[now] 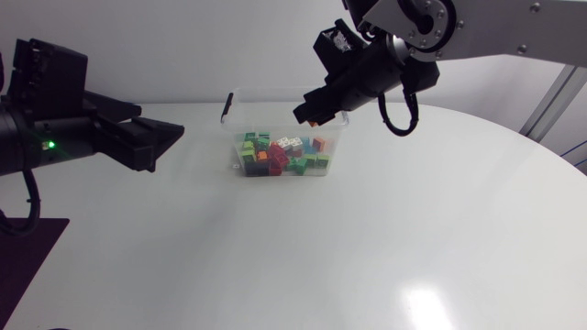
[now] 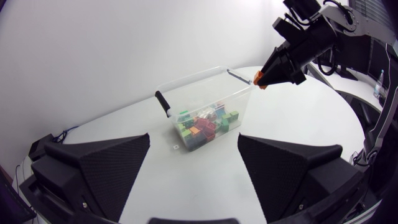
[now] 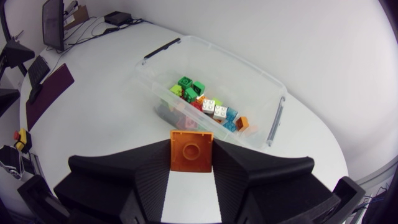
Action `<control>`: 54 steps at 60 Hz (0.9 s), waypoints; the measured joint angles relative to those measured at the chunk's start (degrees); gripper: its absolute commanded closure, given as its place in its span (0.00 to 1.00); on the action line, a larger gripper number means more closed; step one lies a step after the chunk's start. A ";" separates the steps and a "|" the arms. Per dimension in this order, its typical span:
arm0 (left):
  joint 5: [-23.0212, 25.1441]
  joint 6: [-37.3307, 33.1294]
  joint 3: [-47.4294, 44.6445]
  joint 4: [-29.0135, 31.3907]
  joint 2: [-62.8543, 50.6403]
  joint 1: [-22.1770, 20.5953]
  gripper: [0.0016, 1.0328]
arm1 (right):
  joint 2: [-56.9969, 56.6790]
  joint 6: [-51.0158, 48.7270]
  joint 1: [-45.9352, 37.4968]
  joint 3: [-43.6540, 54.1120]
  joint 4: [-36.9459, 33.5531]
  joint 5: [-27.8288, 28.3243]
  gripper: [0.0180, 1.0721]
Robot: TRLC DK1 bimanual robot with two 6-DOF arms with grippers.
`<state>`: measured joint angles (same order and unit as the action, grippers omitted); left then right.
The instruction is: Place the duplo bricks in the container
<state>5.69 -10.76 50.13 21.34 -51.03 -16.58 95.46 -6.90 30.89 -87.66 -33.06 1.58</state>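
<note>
Our right gripper (image 1: 314, 115) was clamped on an orange brick (image 3: 191, 149) near the container (image 1: 229, 108), seemingly poised to drop it among the other bricks (image 1: 282, 154). Our left gripper (image 2: 193, 142) hovered nearby, spread apart.

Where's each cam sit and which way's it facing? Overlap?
Head: fixed above table, looking down; shows container, left gripper, right gripper.
Left wrist: on left arm, facing across table at container; own open fingers show.
Right wrist: on right arm, looking down at container; own fingers clamp orange brick.
Shared: all see the container.
</note>
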 measured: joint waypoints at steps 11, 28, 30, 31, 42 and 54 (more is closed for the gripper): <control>0.02 -0.31 -6.62 -3.78 4.44 2.19 0.05 | 0.00 0.96 -0.28 0.00 7.91 -2.27 0.68; 0.02 -1.31 -12.33 -6.25 8.76 5.66 0.05 | 4.07 0.96 -1.27 -3.32 16.28 -3.39 0.68; 0.00 -1.31 -12.90 -6.25 9.20 5.84 0.05 | 5.27 0.94 -1.40 -4.52 16.57 -3.41 0.68; 0.00 -1.31 -13.09 -6.23 9.42 5.95 0.05 | 5.81 0.96 -1.40 -5.09 16.57 -3.39 0.68; 0.04 -1.31 -14.60 -6.27 12.90 6.73 0.05 | 13.07 0.94 -1.38 -12.26 16.65 -3.39 0.68; 0.28 -1.31 -16.79 -6.21 15.82 7.32 0.05 | 19.58 0.70 -1.18 -17.59 17.51 -3.91 0.37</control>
<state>5.98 -12.08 33.34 15.14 -35.20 -9.26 115.04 -6.20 29.71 -105.25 -15.55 -2.33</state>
